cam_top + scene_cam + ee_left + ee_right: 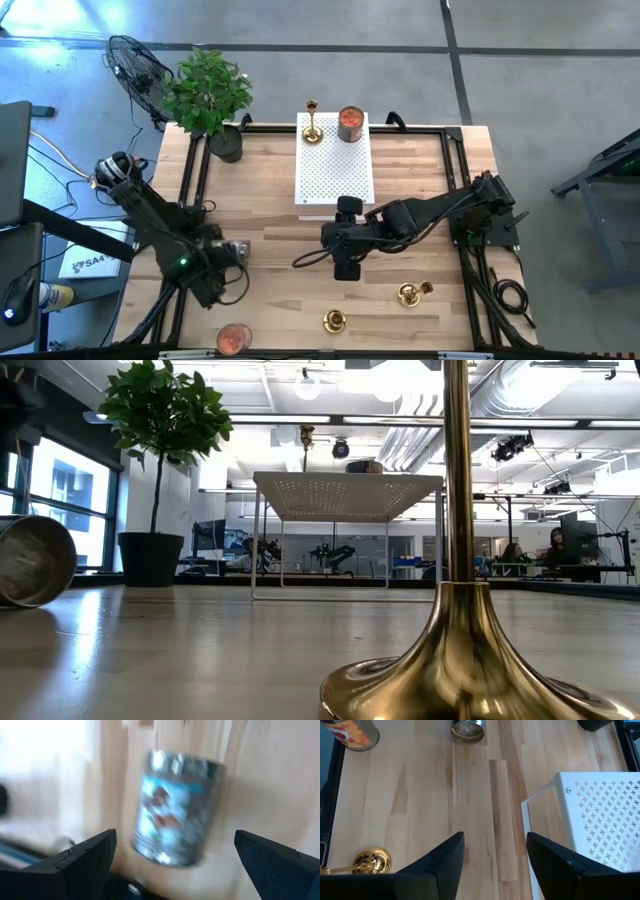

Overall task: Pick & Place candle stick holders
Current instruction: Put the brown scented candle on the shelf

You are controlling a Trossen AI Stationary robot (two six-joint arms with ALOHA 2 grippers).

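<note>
Three gold candle stick holders show in the high view. One (313, 120) stands on the far left corner of the white perforated block (335, 175). One (335, 320) stands upright near the table's near edge; it fills the low view (460, 620) and shows in the right wrist view (370, 861). One (412, 292) stands upright to the right. My right gripper (335, 240) (495, 865) is open and empty above bare wood by the block's near edge. My left gripper (222, 254) (175, 865) is open, its fingers well apart on either side of a silver can (175, 810) without touching it.
A can (350, 123) stands on the block. Another can (234, 338) stands upright at the near edge. A potted plant (210, 95) stands at the far left corner. Black frame rails (462, 180) run along the table's sides.
</note>
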